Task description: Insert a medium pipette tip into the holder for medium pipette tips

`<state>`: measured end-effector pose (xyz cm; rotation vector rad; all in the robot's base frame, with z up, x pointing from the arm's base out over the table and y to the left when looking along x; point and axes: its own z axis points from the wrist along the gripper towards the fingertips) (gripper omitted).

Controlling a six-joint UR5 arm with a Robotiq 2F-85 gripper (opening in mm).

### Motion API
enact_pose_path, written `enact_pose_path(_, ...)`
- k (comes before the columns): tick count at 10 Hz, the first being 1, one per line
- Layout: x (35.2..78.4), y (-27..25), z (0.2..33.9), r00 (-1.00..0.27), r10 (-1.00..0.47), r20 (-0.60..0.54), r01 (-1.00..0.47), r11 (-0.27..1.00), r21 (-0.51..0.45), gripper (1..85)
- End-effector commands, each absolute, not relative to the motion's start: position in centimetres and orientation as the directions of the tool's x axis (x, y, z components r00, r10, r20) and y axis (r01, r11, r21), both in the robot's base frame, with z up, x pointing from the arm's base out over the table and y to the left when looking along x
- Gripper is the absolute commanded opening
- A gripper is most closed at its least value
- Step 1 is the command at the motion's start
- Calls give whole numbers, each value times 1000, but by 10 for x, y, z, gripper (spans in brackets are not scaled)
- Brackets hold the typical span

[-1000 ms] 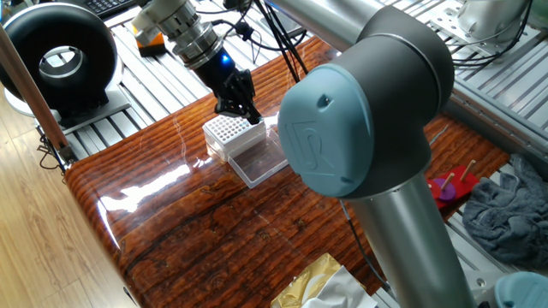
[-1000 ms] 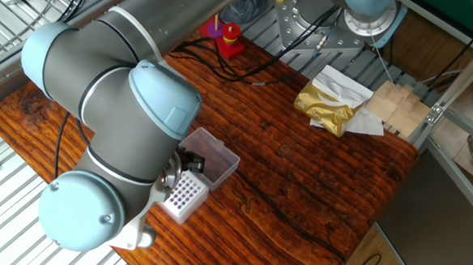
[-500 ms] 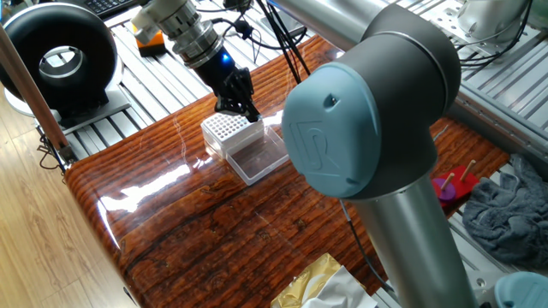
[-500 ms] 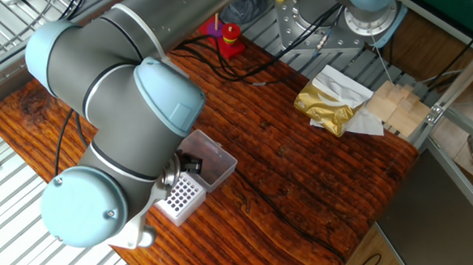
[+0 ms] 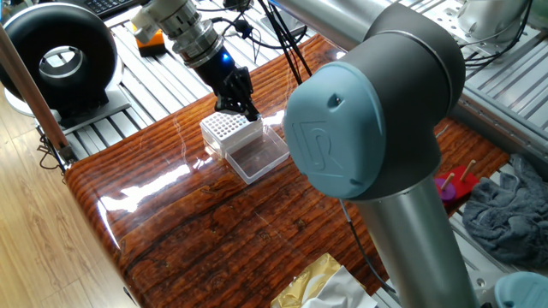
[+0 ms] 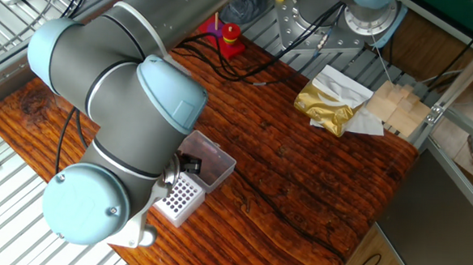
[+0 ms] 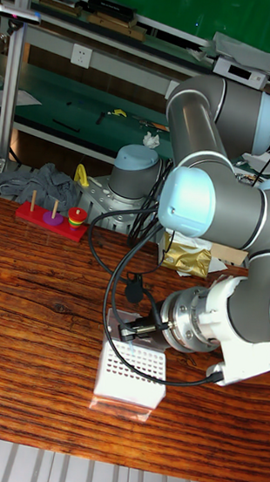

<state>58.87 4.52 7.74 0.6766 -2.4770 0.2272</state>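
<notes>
Holder for medium pipette tips (image 5: 224,129): small clear plastic box, white top grid of many small holes, clear hinged lid (image 5: 259,157) lying open beside it; stands on the wooden surface (image 5: 214,222) toward its far edge in one fixed view. Handling, by judgement: light, thin-walled, stiff but easily nudged or slid on the glossy surface; a sideways push at the grid could shift or tip it, so any contact should come straight down. The pipette tip itself, by judgement: very light, slender, slippery plastic, best held high on its wider end so the narrow end stays free to enter a hole. Gripper (image 5: 241,103): dark, poised over the holder's lid-side edge, just above or touching the grid; which of the two cannot be told. Fingers: close together; whether clamped on a tip cannot be told, since the tip is too small and clear to make out in any view. In the other fixed view the arm's large joints cover part of the gripper and part of the holder (image 6: 178,199). In the tall fixed view the wrist does not hide the holder's near edge (image 7: 133,366). Which hole is aimed at: not discernible.
</notes>
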Motion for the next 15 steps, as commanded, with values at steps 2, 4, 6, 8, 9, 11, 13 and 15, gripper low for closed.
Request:
enact_pose_path(2,590,47,77,-718,-435,544,-521,854,-4,57)
enact_pose_path(4,591,48,77,-719,-437,541,-522,853,-4,63)
enact_pose_path(6,591,48,78,-720,-437,539,-521,854,-3,63)
enact_pose_path(8,591,48,79,-721,-438,537,-522,853,-4,63)
enact_pose_path(9,591,48,80,-721,-438,537,-523,852,-7,67)
enact_pose_path(11,591,48,81,-720,-440,537,-526,851,-7,73)
enact_pose_path(13,591,49,81,-721,-440,536,-525,851,-7,77)
enact_pose_path(15,592,52,83,-723,-436,536,-521,853,-9,77)
